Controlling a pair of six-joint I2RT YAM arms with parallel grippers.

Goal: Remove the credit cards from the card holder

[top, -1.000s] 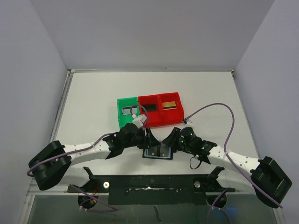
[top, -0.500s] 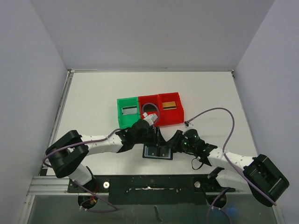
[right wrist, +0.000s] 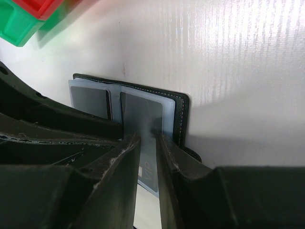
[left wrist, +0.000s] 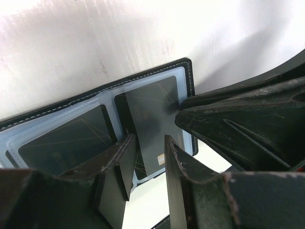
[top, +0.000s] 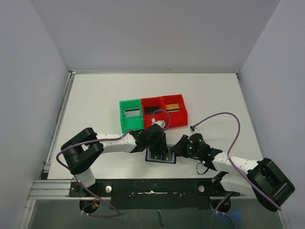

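Black flat bifold card holder [top: 161, 157] with glossy grey-blue pockets lies open under both sets of fingers. Left gripper [left wrist: 148, 138]: 2 fingers a narrow gap apart, thin dark plastic card [left wrist: 155, 102] sticking out of its pocket into the gap; can't tell if pinched. Right gripper [right wrist: 148, 138]: same narrow gap, over a greyish card end [right wrist: 148, 177]; can't tell either.

You've lowered the left fingers [top: 162, 145] to the card holder [top: 161, 157]; they and the right fingers [top: 177, 149] have narrowed.
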